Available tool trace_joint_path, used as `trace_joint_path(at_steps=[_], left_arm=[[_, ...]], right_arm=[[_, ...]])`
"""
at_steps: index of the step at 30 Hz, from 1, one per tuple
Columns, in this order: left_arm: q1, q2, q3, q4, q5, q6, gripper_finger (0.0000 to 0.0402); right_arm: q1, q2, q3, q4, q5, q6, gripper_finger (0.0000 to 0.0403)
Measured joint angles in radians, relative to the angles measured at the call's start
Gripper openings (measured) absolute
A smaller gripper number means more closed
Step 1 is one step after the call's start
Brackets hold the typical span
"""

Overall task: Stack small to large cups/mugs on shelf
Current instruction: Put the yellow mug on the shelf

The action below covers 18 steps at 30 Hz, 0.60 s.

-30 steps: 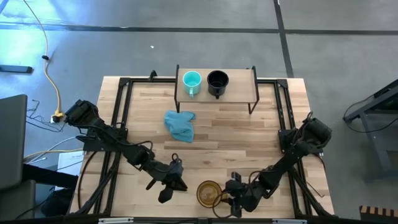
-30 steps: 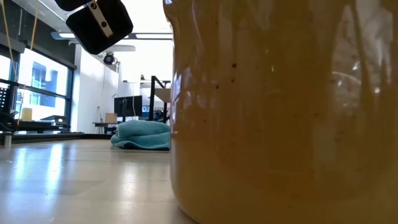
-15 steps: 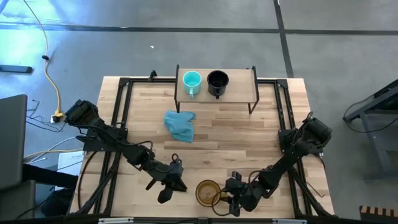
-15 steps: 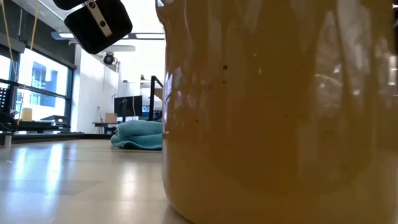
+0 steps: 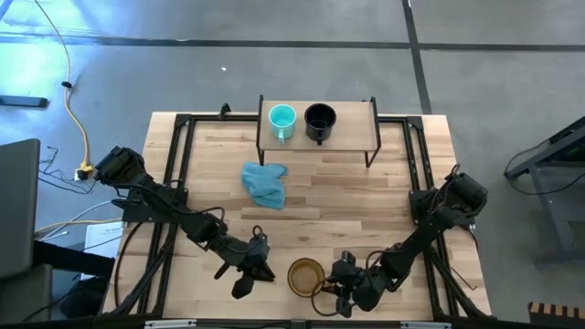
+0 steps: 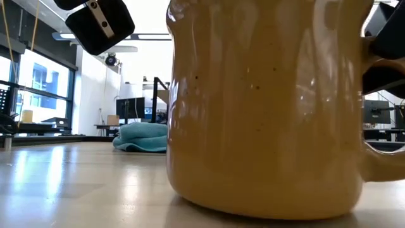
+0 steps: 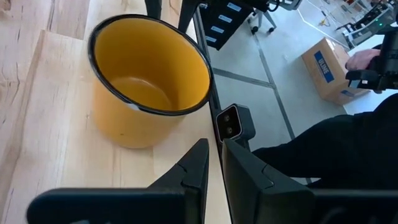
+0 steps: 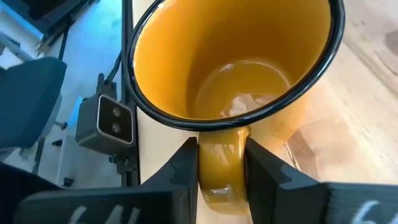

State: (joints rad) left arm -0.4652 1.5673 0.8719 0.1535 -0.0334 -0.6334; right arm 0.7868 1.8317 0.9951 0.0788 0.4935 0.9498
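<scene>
The amber-brown mug (image 5: 306, 275) stands upright on its base near the table's near edge, and it fills the low view (image 6: 266, 107). My right gripper (image 8: 222, 152) is just to its right (image 5: 330, 290), shut on its handle. My left gripper (image 7: 214, 167) hovers just left of the mug (image 5: 253, 270), shut, touching nothing. The turquoise mug (image 5: 281, 119) and the black mug (image 5: 319, 119) stand side by side on the shelf (image 5: 352, 128) at the table's far edge. My right gripper pinches the amber mug's handle (image 8: 222, 180) between its two fingers (image 8: 186, 167), one on each flat side of the loop. The fingers slant down at it from the table's near right. The mug stands upright with its base on the table.
A blue-teal cloth (image 5: 265, 183) lies crumpled on the table between the shelf and the arms. The table's near edge runs close behind the amber mug. A small camera box (image 8: 106, 118) sits at that edge.
My right gripper has shut on the amber mug's handle. The mug has shifted a little away from the near edge, so its handle now shows in the low view. My left arm has kept still.
</scene>
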Motion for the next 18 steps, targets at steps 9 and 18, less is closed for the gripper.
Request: trace_joint_path(at_steps=[9,18], left_arm=[[0.000,0.000,0.000,0.000,0.000,0.000,0.0037],[0.000,0.000,0.000,-0.005,0.000,0.000,0.0037]], right_arm=[[-0.001,0.000,-0.001,-0.036,0.082,0.066,0.0067],[-0.001,0.000,-0.001,-0.106,0.187,0.192,0.0067]])
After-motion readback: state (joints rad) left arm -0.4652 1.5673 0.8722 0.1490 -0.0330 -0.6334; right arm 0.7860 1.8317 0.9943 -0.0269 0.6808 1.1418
